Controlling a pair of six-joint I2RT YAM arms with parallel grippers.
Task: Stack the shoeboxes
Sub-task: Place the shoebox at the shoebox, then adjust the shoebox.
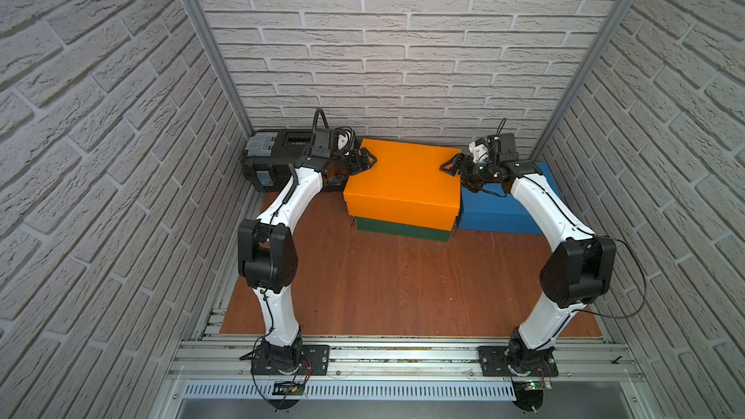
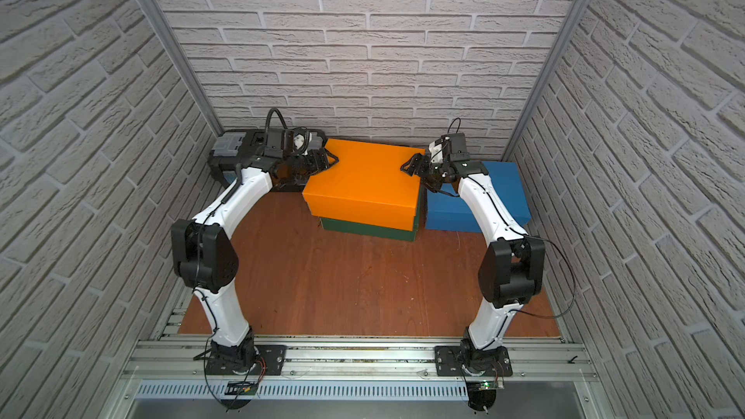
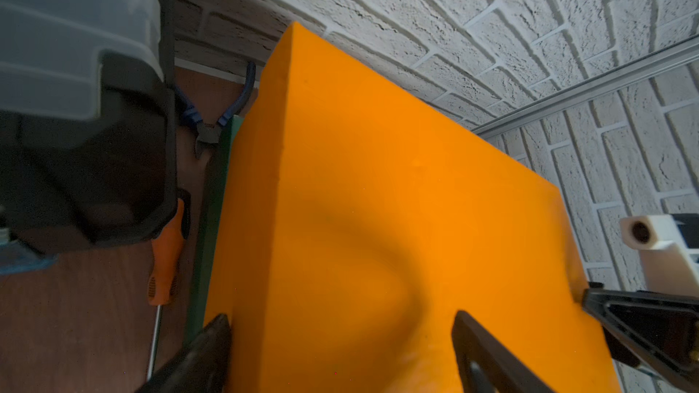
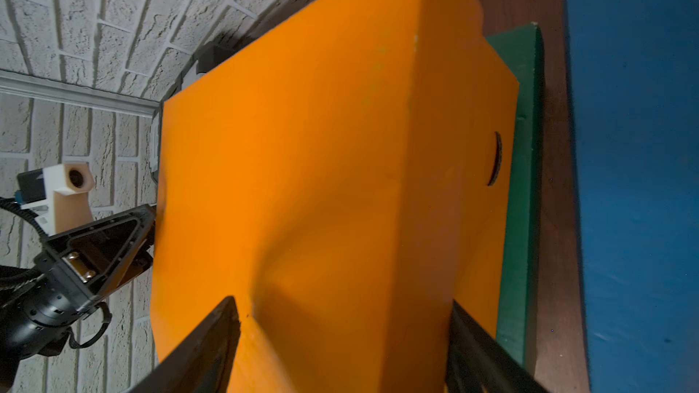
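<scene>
Both top views show the orange box (image 1: 403,179) between the wide-open left hand (image 1: 365,159) and right hand (image 1: 449,167), resting on the green box (image 1: 403,229). The blue box (image 1: 500,211) stands by the right hand.

We see the orange shoebox (image 1: 403,179) resting flat, lid on, atop the dark green shoebox (image 1: 403,230). It sits slightly askew, so a green strip shows along its near and side edges. One orange end wall carries a half-round finger notch (image 4: 496,158). The blue shoebox (image 1: 500,211) lies closed on the wooden floor (image 1: 403,284), just right of the pair, with a narrow strip of floor between.
</scene>
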